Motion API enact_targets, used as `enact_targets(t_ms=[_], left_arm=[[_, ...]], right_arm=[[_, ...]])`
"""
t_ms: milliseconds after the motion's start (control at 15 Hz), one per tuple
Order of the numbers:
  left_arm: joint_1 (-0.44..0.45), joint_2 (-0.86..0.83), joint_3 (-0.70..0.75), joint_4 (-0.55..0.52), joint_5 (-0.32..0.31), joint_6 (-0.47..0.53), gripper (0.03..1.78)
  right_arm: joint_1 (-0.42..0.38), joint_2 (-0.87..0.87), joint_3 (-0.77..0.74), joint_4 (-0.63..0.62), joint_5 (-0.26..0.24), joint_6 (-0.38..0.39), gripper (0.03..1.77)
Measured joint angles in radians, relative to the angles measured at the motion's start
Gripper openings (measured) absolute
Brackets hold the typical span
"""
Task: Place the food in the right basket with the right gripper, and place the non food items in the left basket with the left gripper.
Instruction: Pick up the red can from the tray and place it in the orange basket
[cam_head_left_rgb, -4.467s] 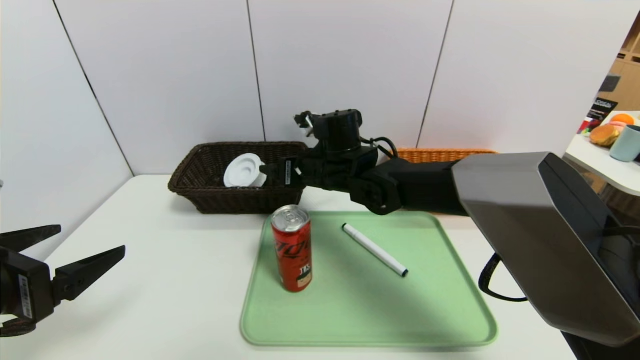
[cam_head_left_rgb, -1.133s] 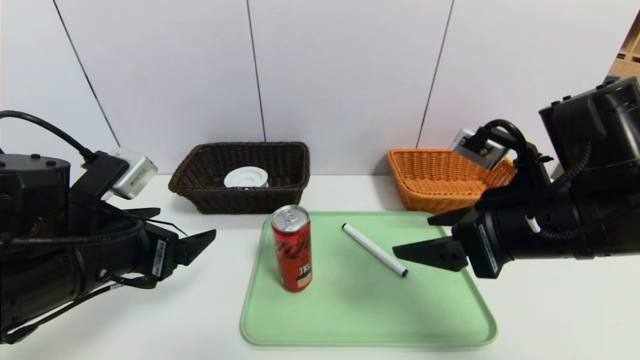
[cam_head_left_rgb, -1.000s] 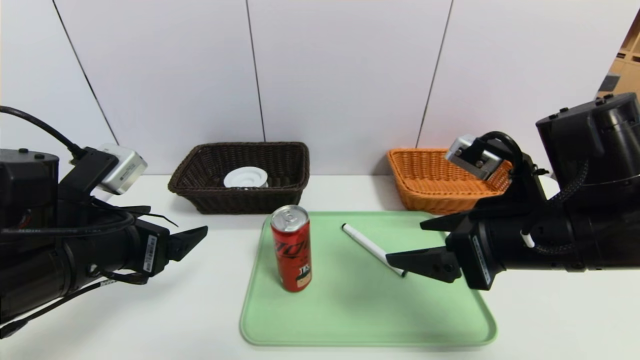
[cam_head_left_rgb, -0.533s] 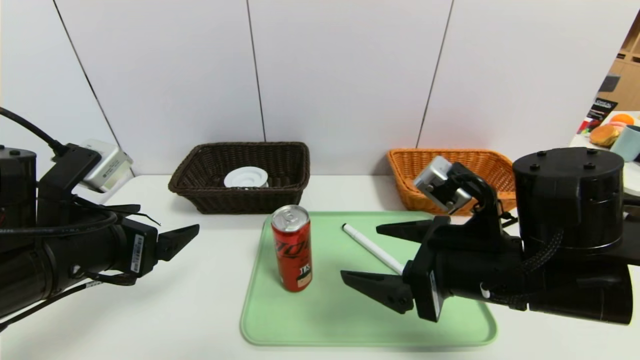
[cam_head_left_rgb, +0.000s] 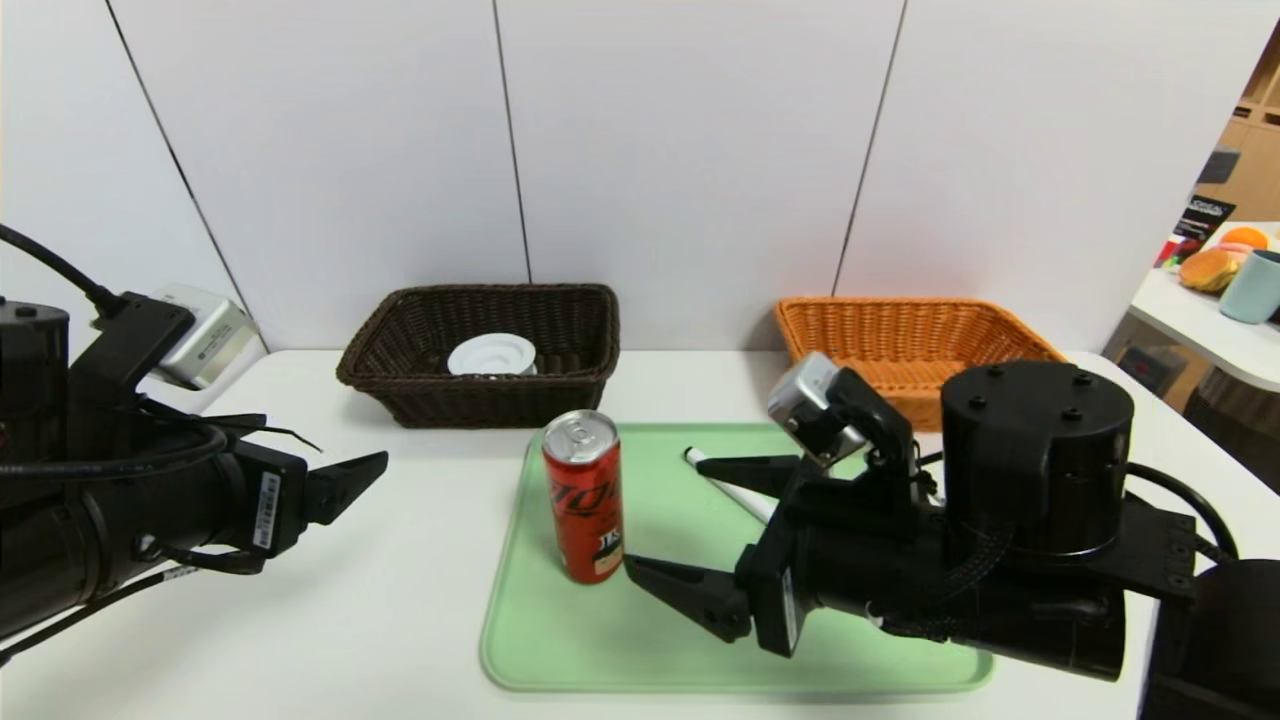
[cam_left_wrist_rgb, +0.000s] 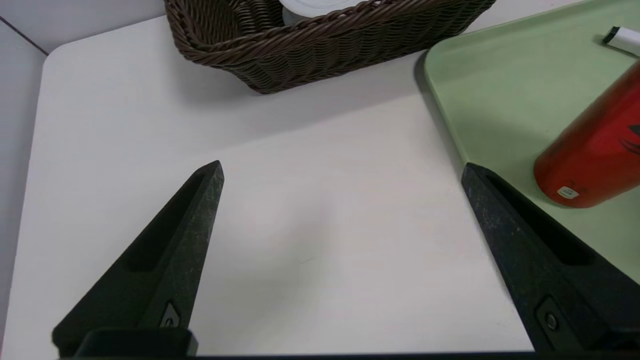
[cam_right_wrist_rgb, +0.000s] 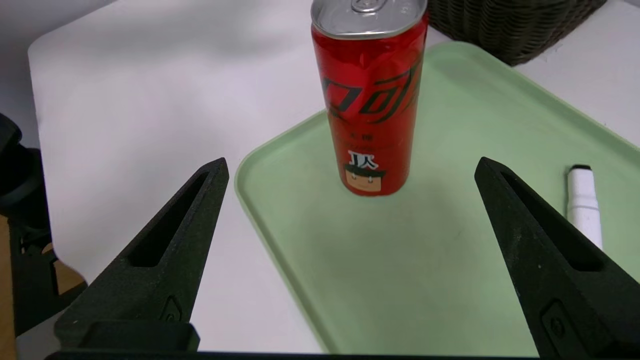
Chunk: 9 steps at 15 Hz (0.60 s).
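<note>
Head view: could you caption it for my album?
Open right hand nears the red can standing on the green tray.

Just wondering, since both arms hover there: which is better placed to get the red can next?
Probably the right hand: it hangs open over the green tray, facing the upright can; the left hand faces bare table.

The right pincer (cam_head_left_rgb: 662, 510) hides part of the white marker (cam_head_left_rgb: 742, 497)
</note>
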<state>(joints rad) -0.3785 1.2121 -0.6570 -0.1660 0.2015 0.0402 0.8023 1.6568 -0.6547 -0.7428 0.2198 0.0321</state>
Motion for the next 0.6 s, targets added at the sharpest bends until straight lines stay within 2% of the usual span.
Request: enact_targets(t_ms=[133,600], left_arm=[[0.017,-0.004,-0.002,0.008,0.003,0.000,1.69],[0.045,-0.042,0.005,0.030,0.007,-0.001,1.69]], right_arm=[[0.002,0.053,0.009,-0.095,0.000,-0.002,1.70],[0.015,0.163,-0.001,-0.188,-0.001,-0.001,1.70]])
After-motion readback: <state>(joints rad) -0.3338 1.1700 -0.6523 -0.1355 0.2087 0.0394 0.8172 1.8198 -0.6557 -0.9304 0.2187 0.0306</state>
